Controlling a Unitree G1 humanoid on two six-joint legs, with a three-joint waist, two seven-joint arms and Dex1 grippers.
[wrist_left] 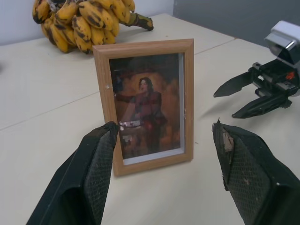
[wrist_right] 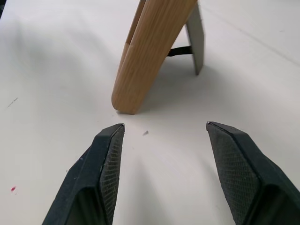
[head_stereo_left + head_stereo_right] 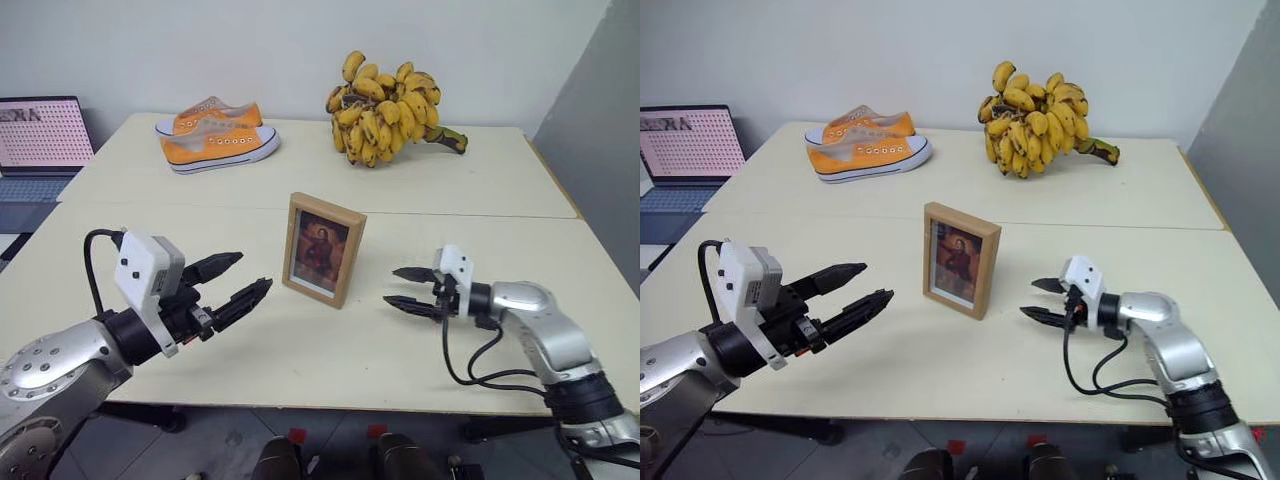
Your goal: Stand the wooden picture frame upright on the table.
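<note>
From the head views, the wooden picture frame [image 3: 323,249] is seen standing upright on the surface [image 3: 300,350], between the left gripper [image 3: 243,277] and right gripper [image 3: 397,287]; both sets of fingers are spread and empty. In the right wrist view, the easel stand [image 2: 197,35] is seen propped behind the frame.

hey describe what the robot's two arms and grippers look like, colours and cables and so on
Both arms are silver-grey metal with black joints. The left gripper and the right gripper each have two black tapered fingers with cross-hatched inner pads. Each wrist carries a white box-shaped camera housing, and black cables loop along both forearms.
</note>
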